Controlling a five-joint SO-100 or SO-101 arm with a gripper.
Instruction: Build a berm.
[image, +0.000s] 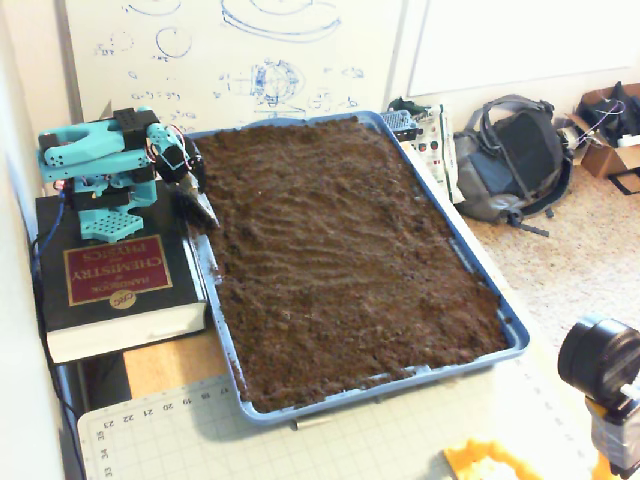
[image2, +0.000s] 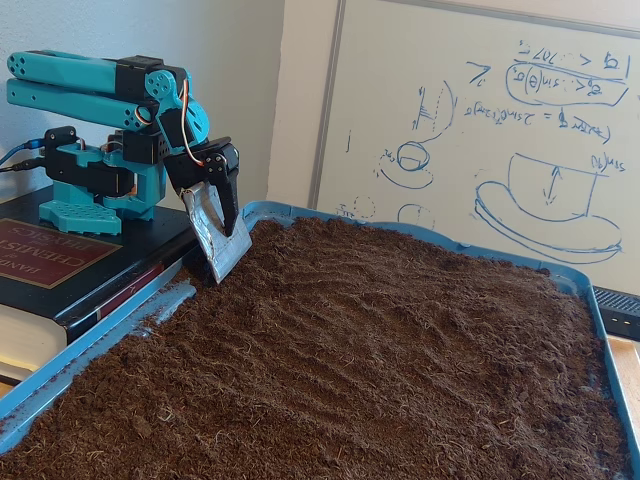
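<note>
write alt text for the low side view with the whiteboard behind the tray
A blue tray holds flat, faintly rippled brown soil with no mound raised yet. At left, a folded teal robot arm stands on a thick book, its metal scoop blade pointing down at the tray's far corner.

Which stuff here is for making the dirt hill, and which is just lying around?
For the job:
- soil
- blue tray
- pincer with its metal blade
No hill is raised yet.

Just lying about:
- backpack
- whiteboard
- cardboard box
</note>
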